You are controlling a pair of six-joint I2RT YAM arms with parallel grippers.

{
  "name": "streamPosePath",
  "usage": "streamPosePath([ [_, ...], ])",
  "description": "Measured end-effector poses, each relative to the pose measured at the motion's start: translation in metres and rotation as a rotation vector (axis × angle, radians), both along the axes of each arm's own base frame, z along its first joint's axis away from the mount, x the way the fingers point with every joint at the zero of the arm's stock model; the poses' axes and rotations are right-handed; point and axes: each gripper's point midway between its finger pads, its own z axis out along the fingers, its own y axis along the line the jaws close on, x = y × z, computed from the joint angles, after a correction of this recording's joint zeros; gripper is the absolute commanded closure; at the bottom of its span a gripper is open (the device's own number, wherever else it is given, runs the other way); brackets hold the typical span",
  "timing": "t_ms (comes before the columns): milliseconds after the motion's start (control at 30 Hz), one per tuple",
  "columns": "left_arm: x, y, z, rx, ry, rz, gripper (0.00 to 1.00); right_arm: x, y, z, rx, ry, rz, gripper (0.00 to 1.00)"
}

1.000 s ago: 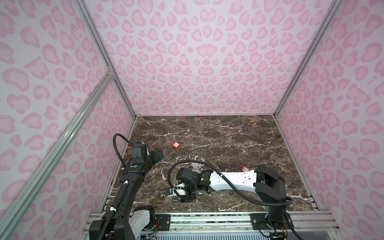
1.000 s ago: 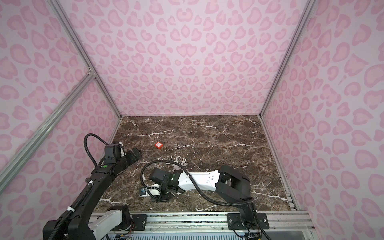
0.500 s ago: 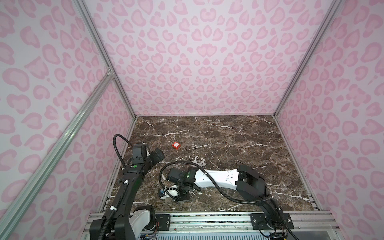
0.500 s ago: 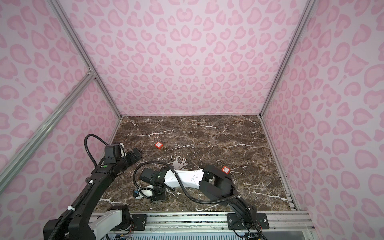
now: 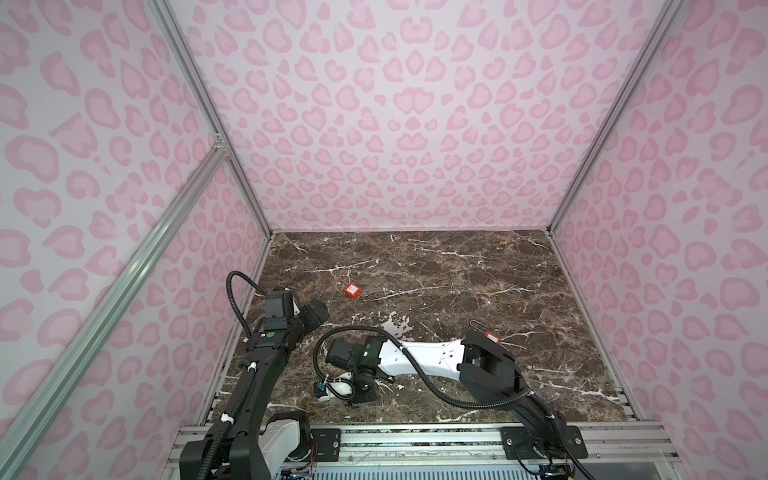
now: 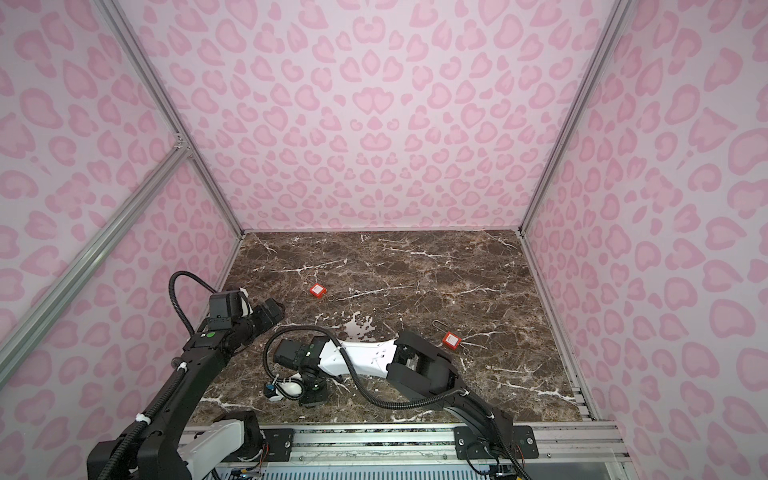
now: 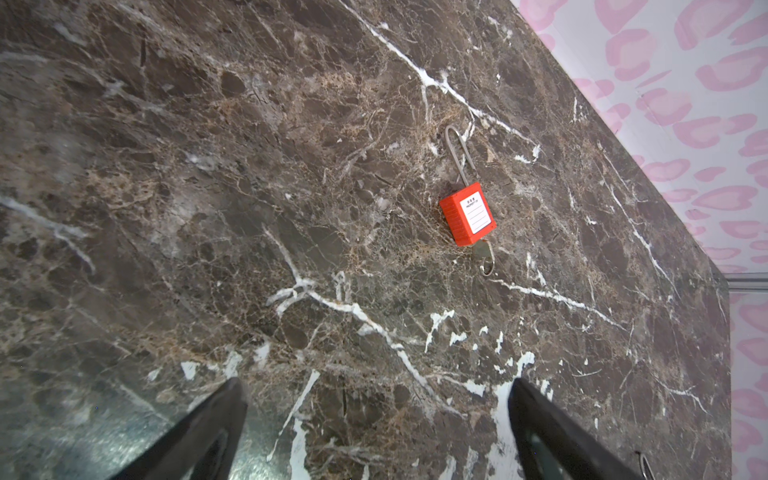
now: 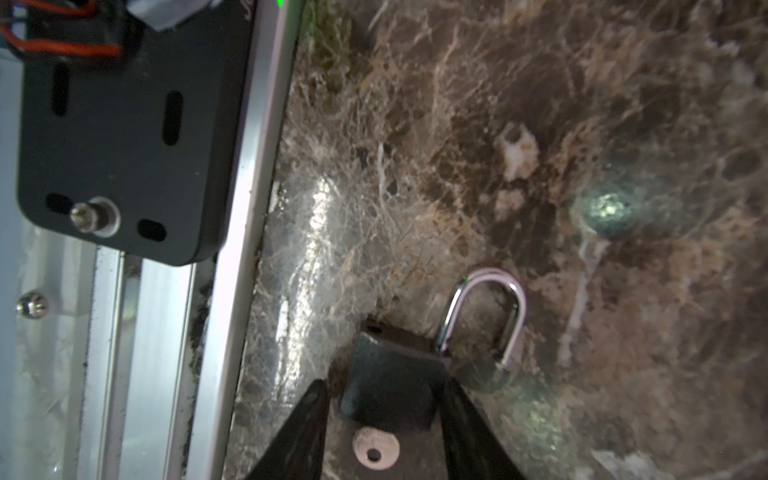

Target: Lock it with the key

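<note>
**Operator:** Where is the lock found?

**Technician:** The dark padlock (image 8: 390, 370) is rested on the marble table (image 5: 457, 270), close to the front rail (image 8: 232, 291). Its silver shackle (image 8: 482, 316) is pointed away from the right claw (image 8: 384, 384). The key (image 8: 376, 449) is seen at the opposite end of the body. In both top views the lock is hidden beneath that claw.

**Operator:** How is the right claw set?

**Technician:** Its fingers (image 8: 299, 432) are placed either side of the lock body. One finger is seen against the body, and a thin gap is seen at the other. Whether a firm grip is made cannot be told.

**Operator:** And the left claw?

**Technician:** The left claw (image 7: 376, 384) is spread wide above the table. A red padlock (image 7: 467, 216), fitted with a long shackle and its own key, is seen well ahead of it. A second red padlock (image 6: 318, 290) is laid nearer the front, toward the right.
</note>
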Motion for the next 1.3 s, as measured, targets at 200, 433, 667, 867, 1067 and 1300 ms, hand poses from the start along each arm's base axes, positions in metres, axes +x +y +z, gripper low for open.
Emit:
streamPosePath([
  [200, -0.001, 0.000, 0.001, 0.000, -0.007, 0.001, 0.00, -0.001, 0.005, -0.002, -0.007, 0.000, 0.002, 0.56],
  [433, -0.001, -0.001, 0.004, -0.008, -0.006, -0.004, 0.02, 0.002, 0.009, -0.004, -0.013, -0.038, -0.020, 0.67],
  [667, 0.003, -0.006, 0.023, -0.038, -0.043, -0.025, 0.02, 0.009, -0.001, -0.001, -0.003, -0.078, -0.066, 0.70],
  [867, 0.010, -0.014, 0.044, -0.081, -0.085, -0.052, 0.04, 0.040, -0.041, 0.018, 0.009, -0.103, -0.191, 0.70],
  [1067, 0.010, -0.029, 0.052, -0.137, -0.099, -0.109, 0.05, 0.076, -0.098, 0.035, 0.038, -0.102, -0.348, 0.69],
  [1300, 0.002, -0.068, 0.040, -0.235, -0.071, -0.215, 0.10, 0.130, -0.135, 0.065, 0.115, -0.127, -0.521, 0.69],
])
